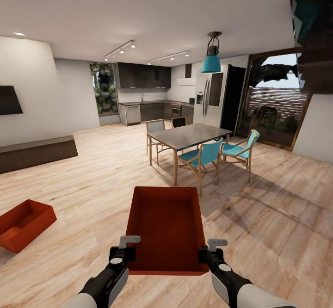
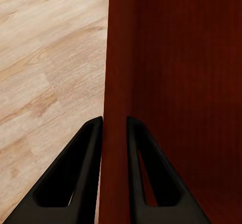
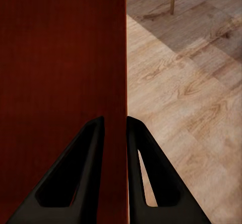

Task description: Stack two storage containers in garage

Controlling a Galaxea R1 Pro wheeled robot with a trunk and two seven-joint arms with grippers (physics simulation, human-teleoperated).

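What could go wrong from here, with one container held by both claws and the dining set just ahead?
Each claw, left and right, pinches only a thin side wall of the held container, so it might slip or tilt during turns. The dining table and teal chairs stand close ahead; the wide box could clip them. The second container remains on the wood floor.

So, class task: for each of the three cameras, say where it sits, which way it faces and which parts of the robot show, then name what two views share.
Head view: high on the robot, facing forward and down over the held container, the left gripper and the right gripper; a second container lies on the wood floor.
Left wrist view: along the left gripper, its fingers astride a container wall.
Right wrist view: along the right gripper, likewise.
Shared: all three views show the held container and floor.
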